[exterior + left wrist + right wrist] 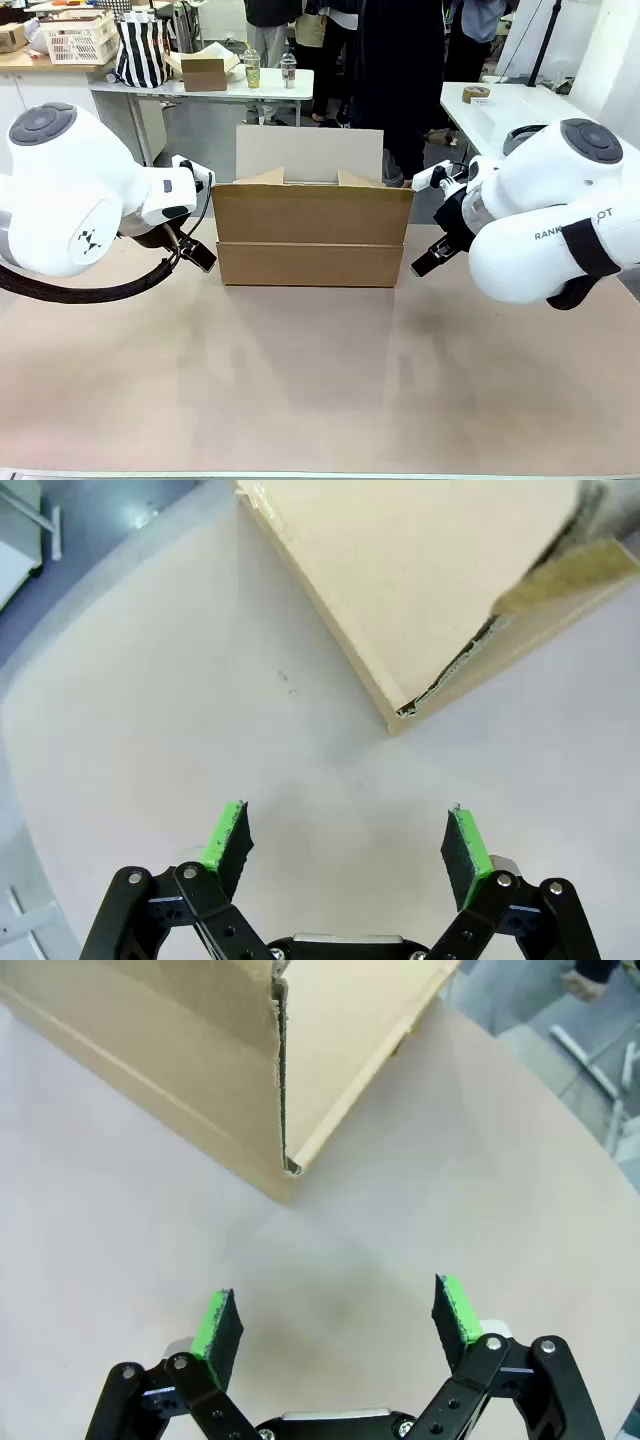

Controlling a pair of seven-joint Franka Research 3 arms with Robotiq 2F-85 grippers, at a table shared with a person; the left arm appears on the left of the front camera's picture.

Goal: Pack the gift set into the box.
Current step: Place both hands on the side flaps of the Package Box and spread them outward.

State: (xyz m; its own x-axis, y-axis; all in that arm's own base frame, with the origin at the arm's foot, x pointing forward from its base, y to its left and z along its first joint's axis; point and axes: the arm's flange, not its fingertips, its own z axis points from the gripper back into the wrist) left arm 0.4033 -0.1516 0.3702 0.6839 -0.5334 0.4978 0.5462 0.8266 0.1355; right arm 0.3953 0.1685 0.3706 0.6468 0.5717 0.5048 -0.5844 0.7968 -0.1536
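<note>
Box (312, 235): large brown carton, at the middle of the bench (320, 380), toward the far side. Top open. Rear flap (310, 153) stands upright, near flap standing up above the front wall, side flaps angled up. The near flap hides the inside; cannot tell what it holds.

Left hand (198, 252): low, just beside the box's left end, not touching. In the left wrist view, the left hand (345, 835) is spread wide with nothing between the green pads (228, 832); bare bench below, a bottom corner of the box (420, 570) ahead.

Right hand (430, 262): low, just beside the box's right end, apart from it. In the right wrist view, the right hand (335, 1320) is also spread wide and holds nothing; a box (200, 1040) corner lies ahead.

Far table: white slatted basket (78, 38), small open cardboard box (205, 72); contents unclear.
</note>
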